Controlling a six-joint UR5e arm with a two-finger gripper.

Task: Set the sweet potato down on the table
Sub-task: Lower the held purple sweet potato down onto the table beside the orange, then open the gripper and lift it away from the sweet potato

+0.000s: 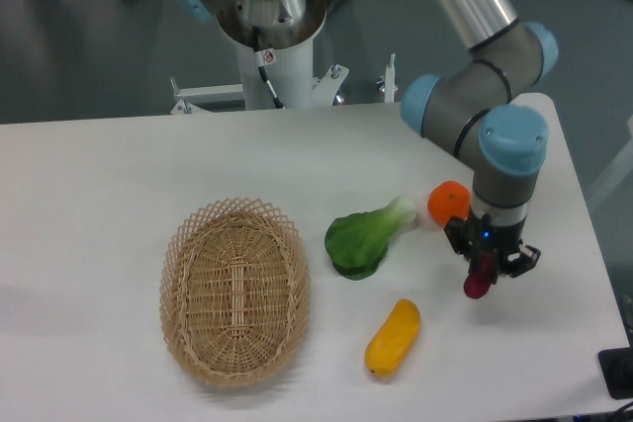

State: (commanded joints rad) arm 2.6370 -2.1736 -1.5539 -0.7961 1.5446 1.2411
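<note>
The sweet potato (478, 282) is a small dark magenta tuber held between the fingers of my gripper (485, 269), hanging end-down just above the white table (119, 185) at the right. The gripper is shut on it. Only its lower part shows below the fingers. Its tip does not touch the table.
A round orange fruit (448, 202) lies just left of the gripper's wrist. A green leafy vegetable (364, 239) lies mid-table. A yellow oblong vegetable (393, 338) lies near the front. An oval wicker basket (235, 289) stands at the left. The table's right edge is close.
</note>
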